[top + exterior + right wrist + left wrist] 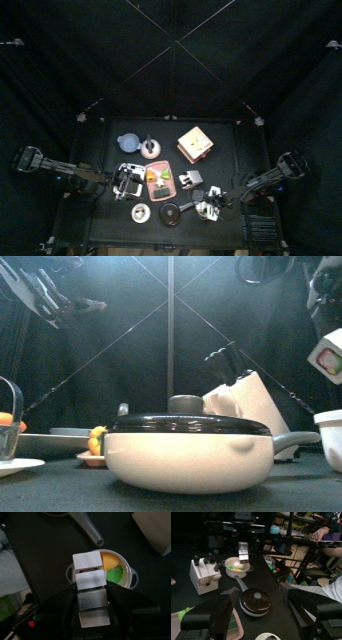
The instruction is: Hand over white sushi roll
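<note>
White sushi roll (89, 587): pale blocky piece with narrow gaps across it, held at a tilt. Clamped between the jaws of the right gripper (90, 604), raised above a small bowl (119, 571) holding orange and green pieces. Left gripper (258, 614): jaws spread wide, empty, above a lidded black pan (256, 601). Black table (191, 607) beneath.
</note>
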Tool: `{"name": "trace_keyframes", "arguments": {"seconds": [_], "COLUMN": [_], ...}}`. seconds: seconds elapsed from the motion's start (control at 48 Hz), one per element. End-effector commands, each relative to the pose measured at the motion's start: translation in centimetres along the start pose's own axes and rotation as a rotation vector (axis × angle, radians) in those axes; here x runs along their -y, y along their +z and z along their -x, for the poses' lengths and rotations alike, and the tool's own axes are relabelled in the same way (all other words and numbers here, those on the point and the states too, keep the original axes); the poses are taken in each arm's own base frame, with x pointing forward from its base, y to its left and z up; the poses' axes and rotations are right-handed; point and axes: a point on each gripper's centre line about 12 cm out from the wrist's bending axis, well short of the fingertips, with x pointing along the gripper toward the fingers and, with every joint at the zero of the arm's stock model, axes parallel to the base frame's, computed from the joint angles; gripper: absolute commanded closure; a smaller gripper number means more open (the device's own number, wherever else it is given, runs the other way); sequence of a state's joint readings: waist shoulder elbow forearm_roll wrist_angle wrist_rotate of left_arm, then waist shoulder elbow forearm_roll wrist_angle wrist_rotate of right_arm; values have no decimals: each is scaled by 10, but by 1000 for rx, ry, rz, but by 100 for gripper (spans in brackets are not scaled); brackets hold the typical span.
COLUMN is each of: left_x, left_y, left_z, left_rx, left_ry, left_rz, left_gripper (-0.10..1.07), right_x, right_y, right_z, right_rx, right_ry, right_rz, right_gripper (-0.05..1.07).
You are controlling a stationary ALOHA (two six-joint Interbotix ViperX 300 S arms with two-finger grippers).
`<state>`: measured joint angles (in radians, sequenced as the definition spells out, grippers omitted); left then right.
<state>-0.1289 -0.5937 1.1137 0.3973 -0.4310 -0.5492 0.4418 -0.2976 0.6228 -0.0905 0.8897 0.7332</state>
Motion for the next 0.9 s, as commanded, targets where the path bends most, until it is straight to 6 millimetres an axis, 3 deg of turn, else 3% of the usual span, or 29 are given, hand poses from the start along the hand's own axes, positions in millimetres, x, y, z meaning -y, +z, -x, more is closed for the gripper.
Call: {"name": "trace_keyframes", "arguments": {"seconds": [0.0, 0.271, 0.562, 0.875], "left_x": [1, 2, 9, 0], "left_y": [5, 8, 16, 29], "left_z": [-1, -1, -7, -40], "left_rx": [20, 27, 102, 131], "left_ry": [-7, -10, -71, -30], "left_rz": [-4, -3, -89, -21], "left_gripper": [-2, -3, -3, -3], "right_x": [-9, -9, -4, 8], "right_y": [20, 68, 110, 142], "right_z": [22, 39, 35, 37], "right_rx": [111, 328, 446, 528], "right_ry": [53, 85, 102, 22], "right_rz": [14, 31, 3, 44], "right_gripper": [39, 39, 39, 39]}}
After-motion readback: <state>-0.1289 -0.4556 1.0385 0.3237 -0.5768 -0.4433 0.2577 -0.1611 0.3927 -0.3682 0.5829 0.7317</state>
